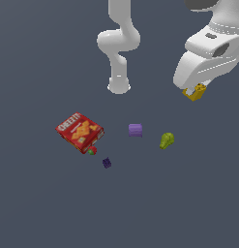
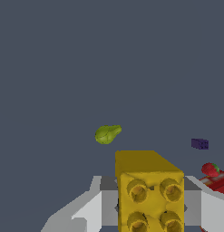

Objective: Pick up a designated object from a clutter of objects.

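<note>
The yellow block (image 2: 149, 195) sits right between the fingers (image 2: 109, 206) in the wrist view, four round studs facing the camera, a grey pad pressed against each side. So the gripper (image 2: 150, 207) is clenched on the yellow block, no gap visible either side. The block looks square-on to the fingers, no obvious long axis to worry about, and it is squarely in the pinch rather than off to one side.

Out from the block now: the green lump (image 2: 107, 134) lies on the floor beyond it, well apart. The small purple cube (image 2: 200, 143) is off to the block's side, and a red-green piece (image 2: 210, 169) sits touching the cracker box (image 2: 217, 182).

In the exterior view the yellow block (image 1: 194, 91) appears well above the green lump (image 1: 166, 140), clear of the floor. The purple block (image 1: 135, 130) and cracker box (image 1: 80, 131) are farther off. My read: the pick is essentially done, provided the hold keeps.
</note>
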`<state>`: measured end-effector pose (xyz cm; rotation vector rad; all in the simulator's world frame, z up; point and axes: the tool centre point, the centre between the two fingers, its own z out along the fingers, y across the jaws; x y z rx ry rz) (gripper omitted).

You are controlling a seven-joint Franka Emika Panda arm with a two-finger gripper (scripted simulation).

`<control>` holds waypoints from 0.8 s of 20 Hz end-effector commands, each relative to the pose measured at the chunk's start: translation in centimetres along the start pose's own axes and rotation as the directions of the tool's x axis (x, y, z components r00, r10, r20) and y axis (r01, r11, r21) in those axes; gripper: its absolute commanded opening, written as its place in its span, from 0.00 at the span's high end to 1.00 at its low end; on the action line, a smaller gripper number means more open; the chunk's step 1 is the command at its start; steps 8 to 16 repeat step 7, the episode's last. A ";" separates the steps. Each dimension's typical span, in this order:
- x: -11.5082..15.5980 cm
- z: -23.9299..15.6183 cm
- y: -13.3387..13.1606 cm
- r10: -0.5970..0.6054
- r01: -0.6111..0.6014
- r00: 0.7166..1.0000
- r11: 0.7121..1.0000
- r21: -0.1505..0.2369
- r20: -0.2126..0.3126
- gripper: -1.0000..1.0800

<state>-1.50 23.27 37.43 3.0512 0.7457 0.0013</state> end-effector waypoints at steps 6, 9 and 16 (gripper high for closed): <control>0.6 -1.0 -1.1 0.002 -0.002 1.000 1.000 0.000 0.001 1.00; 0.6 -1.0 -1.1 0.002 -0.002 1.000 1.000 0.000 0.001 1.00; 0.6 -1.0 -1.1 0.002 -0.002 1.000 1.000 0.000 0.001 1.00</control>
